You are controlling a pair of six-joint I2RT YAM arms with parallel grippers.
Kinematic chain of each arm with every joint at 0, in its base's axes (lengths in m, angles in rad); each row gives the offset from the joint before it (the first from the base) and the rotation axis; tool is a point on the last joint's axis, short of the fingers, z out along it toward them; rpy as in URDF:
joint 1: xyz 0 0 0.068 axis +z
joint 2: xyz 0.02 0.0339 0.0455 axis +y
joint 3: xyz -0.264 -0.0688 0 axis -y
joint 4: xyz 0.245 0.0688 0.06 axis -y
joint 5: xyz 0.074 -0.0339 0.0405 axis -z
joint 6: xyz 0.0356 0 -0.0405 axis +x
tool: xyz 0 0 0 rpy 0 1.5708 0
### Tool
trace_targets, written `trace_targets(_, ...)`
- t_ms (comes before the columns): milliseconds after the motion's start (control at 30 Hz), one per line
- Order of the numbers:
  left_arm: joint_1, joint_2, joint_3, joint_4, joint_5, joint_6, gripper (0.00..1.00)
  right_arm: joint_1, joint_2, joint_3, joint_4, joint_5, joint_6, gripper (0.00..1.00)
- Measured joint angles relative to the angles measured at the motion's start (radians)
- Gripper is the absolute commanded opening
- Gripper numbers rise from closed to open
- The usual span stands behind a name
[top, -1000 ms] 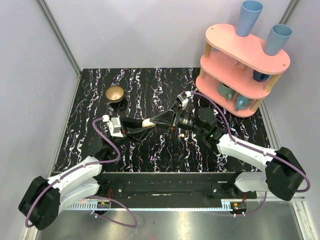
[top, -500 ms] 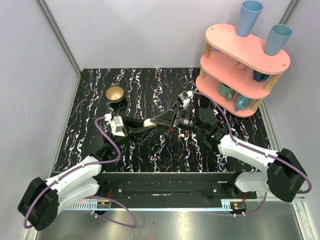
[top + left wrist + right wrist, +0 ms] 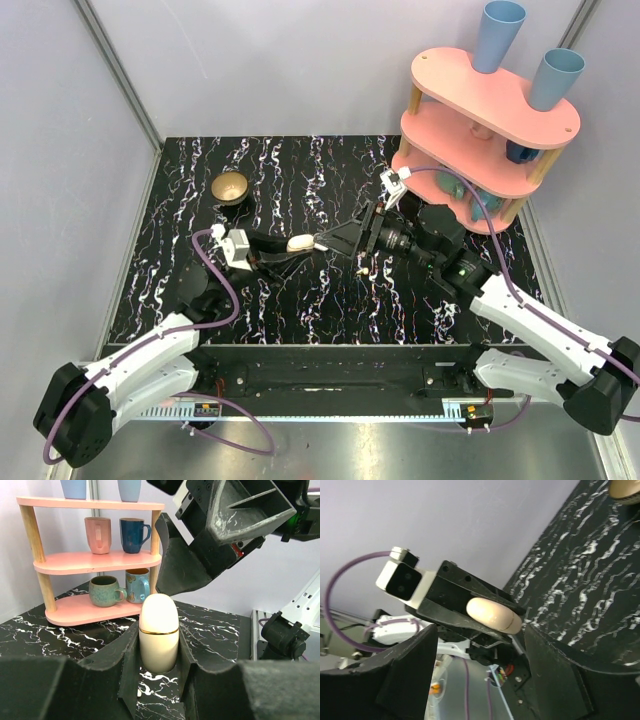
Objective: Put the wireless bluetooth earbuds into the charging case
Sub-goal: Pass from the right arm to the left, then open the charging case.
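Note:
My left gripper (image 3: 297, 247) is shut on a closed cream charging case (image 3: 300, 243) with a thin gold seam and holds it above the table. In the left wrist view the case (image 3: 159, 632) stands upright between my fingers (image 3: 125, 655). My right gripper (image 3: 328, 243) is open and empty, its tips just right of the case and pointing at it. In the right wrist view the case (image 3: 492, 615) lies beyond my spread fingers (image 3: 410, 675). A tiny pale speck (image 3: 362, 268) on the tabletop under the right wrist may be an earbud. No other earbuds show.
A small brown bowl (image 3: 231, 187) sits at the back left. A pink three-tier shelf (image 3: 480, 150) with mugs and two blue cups on top stands at the back right. The tabletop (image 3: 300, 170) is black with white streaks.
My right arm has drawn back to the right, so its open fingers moved off the case. My left gripper still holds the case in about the same place.

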Motion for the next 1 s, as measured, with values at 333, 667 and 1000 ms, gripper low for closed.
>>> trace_targets(333,0.0,0.003,0.013,-0.018,0.0,-0.002,0.0,0.051,0.051,0.058,-0.205,0.04,-0.185,0.75)
trace_targets(667,0.0,0.013,0.023,-0.026,0.023,-0.002,0.0,0.056,0.066,0.066,-0.231,0.052,-0.21,0.76)
trace_targets(1000,-0.002,0.018,0.024,-0.011,0.066,-0.002,0.0,0.056,0.066,0.066,-0.225,0.076,-0.202,0.75)
